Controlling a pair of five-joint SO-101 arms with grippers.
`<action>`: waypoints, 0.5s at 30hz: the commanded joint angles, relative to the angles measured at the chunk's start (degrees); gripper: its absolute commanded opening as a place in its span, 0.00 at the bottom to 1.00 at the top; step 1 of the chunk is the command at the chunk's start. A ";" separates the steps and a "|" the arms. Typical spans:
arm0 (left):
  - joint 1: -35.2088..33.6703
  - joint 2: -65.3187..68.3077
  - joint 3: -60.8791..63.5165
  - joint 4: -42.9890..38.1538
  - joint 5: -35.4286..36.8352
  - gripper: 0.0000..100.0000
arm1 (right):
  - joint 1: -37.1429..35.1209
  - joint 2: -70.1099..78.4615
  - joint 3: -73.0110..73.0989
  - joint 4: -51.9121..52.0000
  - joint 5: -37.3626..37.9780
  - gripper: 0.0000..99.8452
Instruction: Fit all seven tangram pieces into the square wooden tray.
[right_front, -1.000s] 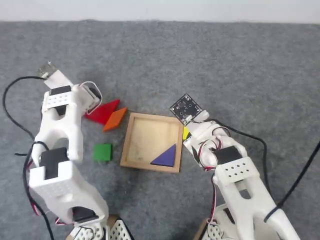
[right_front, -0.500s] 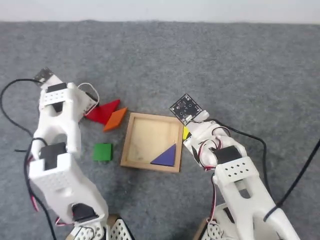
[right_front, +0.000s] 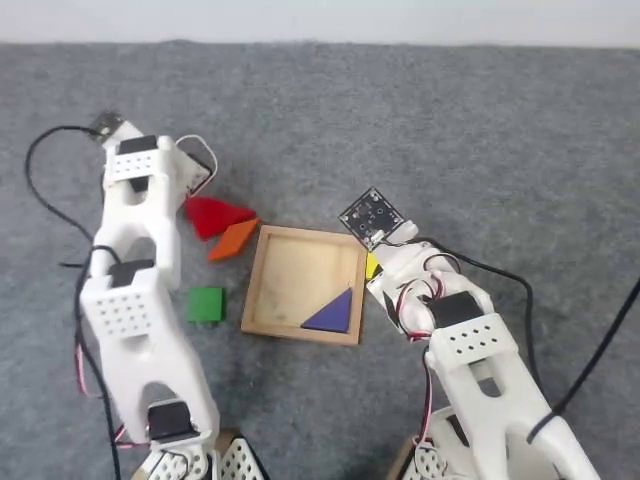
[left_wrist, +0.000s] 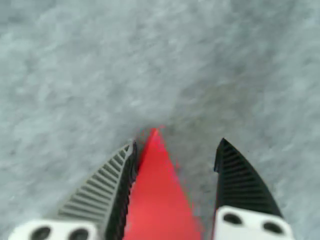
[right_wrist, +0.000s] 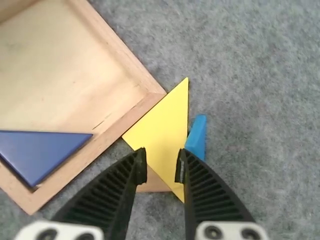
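The left arm has swung round and up the table, and the red triangle (right_front: 218, 215) has turned and slid with it; the right arm has not stirred.

From above, an orange piece (right_front: 232, 239) touches the red one on the side away from the left arm. The wooden tray (right_front: 262, 290) sits just past that, and a green square (right_front: 206, 304) lies back beside the arm's forearm.

At the left wrist, the left gripper (left_wrist: 177, 145) is half open astride the red triangle's point, one finger against its edge and the other just clear. I'd close squarely on both edges before lifting, or it will pivot.

At the right wrist, the right gripper (right_wrist: 161, 152) is nearly closed and empty, poised over a yellow triangle (right_wrist: 162, 125). A light blue piece (right_wrist: 196, 137) lies just beside one finger. The tray corner is ahead, with a dark blue triangle (right_wrist: 40, 150) inside.

The count is seven pieces, one tray and two grippers.
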 joint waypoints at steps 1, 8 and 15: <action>2.29 2.81 -11.56 2.81 0.70 0.25 | -0.40 -2.95 -3.34 0.66 0.79 0.10; 6.33 14.15 -33.54 14.15 0.26 0.25 | -0.40 -2.95 -3.34 0.66 0.79 0.10; 4.57 18.73 -55.87 34.90 -3.16 0.25 | -0.40 -2.86 -3.34 0.66 0.88 0.10</action>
